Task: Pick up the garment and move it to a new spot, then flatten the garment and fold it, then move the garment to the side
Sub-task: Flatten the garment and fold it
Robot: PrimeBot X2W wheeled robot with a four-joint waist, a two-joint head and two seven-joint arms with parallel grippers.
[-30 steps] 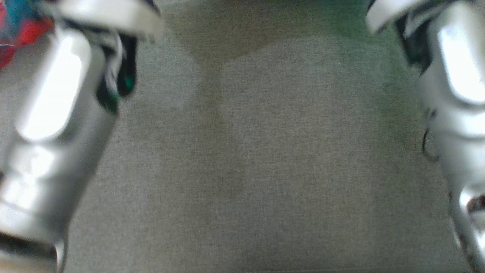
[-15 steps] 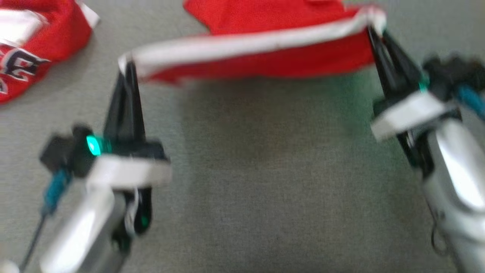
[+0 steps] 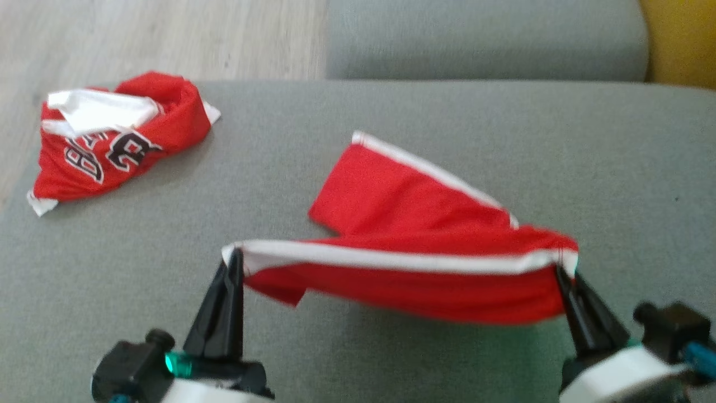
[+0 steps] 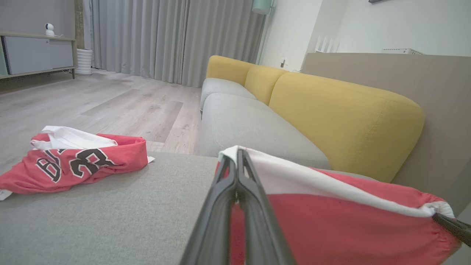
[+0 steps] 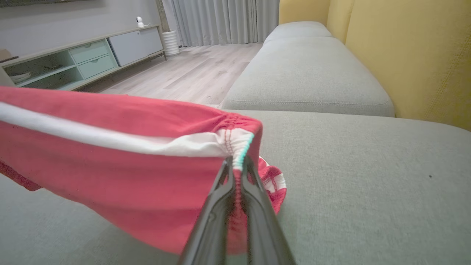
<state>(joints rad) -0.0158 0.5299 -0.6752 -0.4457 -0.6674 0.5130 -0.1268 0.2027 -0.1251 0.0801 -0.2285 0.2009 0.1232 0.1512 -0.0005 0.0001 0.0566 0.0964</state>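
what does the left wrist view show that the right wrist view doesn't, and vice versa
Left wrist view: a crumpled lettered jersey on the seat. Right wrist view: pale green drawers. Both: the red garment with its white band, clamped by the left hand in one and the right hand in the other, the grey seat, the yellow backrest.

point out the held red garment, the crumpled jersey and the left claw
held red garment (image 3: pixel 403 196): head view, upper red panel
crumpled jersey (image 3: pixel 126 151): head view, black lettering
left claw (image 3: pixel 235 256): head view, shut tips at white band
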